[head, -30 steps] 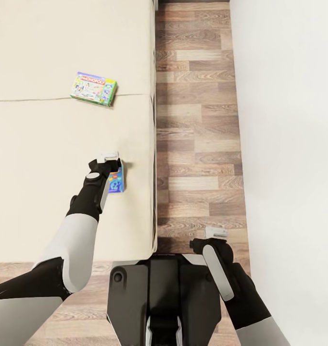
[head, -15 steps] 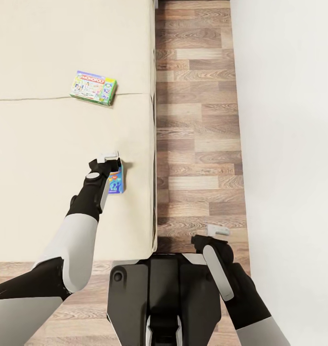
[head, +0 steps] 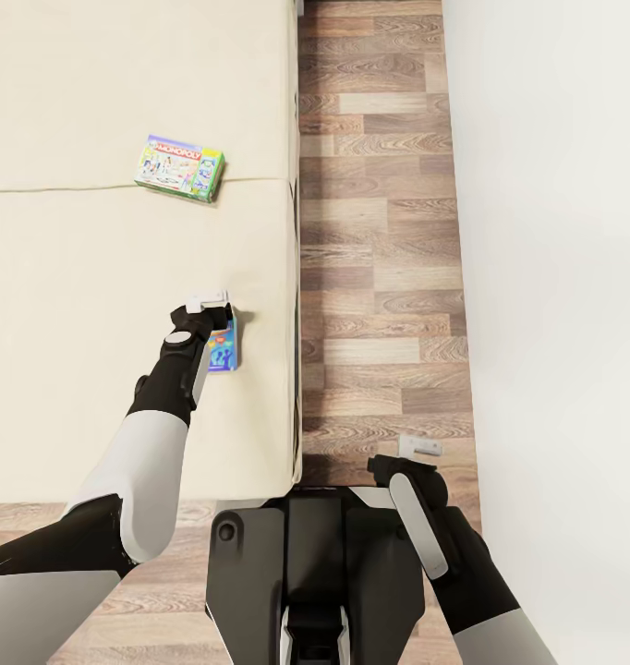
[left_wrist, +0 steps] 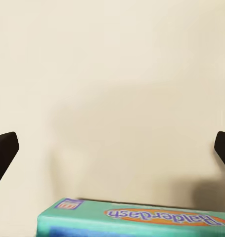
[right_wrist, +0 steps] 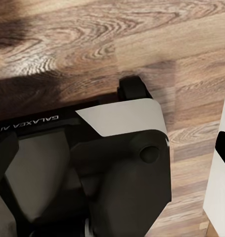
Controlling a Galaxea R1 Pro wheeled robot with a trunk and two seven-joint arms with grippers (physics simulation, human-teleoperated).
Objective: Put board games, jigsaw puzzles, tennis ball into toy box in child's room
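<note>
Since a second ago the right gripper (head: 418,446) has drifted very slightly to the right, away from the bed, while the left gripper (head: 210,302) has barely shifted on the bed (head: 93,259). That left gripper hangs over a blue and teal game box (head: 224,349) lying near the bed's right edge; in the left wrist view the box (left_wrist: 134,219) reads "Balderdash" along its teal side, and the two dark fingertips (left_wrist: 3,150) stand wide apart at the frame's edges, gripping nothing. Farther up the mattress lies the green Monopoly box (head: 180,169), well apart from the arm. The right gripper hovers above the wood floor (head: 380,231) beside the bed, and whether its fingers are apart or together cannot be told. The right wrist view looks down on the robot's black base (right_wrist: 92,168).
</note>
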